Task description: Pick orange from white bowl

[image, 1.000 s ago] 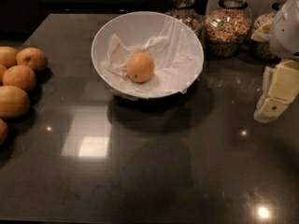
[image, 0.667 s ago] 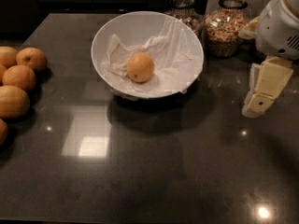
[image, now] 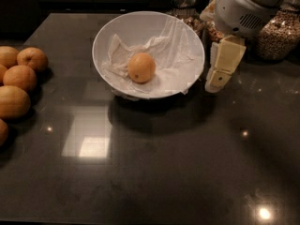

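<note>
The orange (image: 141,67) lies in the middle of the white bowl (image: 112,29), on crumpled white paper. The bowl stands on the dark table toward the back. My gripper (image: 219,74) hangs just outside the bowl's right rim, to the right of the orange, its cream fingers pointing down at the table. It holds nothing that I can see.
Several other oranges (image: 18,78) are grouped at the table's left edge. Glass jars of grains (image: 276,29) stand at the back right, partly behind my arm. The dark glossy table (image: 154,172) stretches toward the front.
My arm and gripper have moved left, from the table's right side to just beside the bowl's right rim. The orange and bowl have not moved.
</note>
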`<action>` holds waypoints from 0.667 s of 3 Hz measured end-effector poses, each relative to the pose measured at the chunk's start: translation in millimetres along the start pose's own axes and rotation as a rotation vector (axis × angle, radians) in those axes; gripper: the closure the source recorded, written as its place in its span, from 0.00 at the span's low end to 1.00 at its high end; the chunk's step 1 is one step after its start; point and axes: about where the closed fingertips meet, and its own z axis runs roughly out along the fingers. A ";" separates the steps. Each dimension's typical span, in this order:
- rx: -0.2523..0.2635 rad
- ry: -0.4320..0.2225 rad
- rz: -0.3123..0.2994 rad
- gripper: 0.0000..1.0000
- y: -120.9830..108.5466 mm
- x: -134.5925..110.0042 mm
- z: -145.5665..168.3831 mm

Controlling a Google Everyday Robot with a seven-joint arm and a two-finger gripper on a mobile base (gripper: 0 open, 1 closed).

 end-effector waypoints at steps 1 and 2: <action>-0.019 -0.086 -0.043 0.00 -24.6 -32.9 19.3; -0.019 -0.086 -0.043 0.00 -24.6 -32.9 19.3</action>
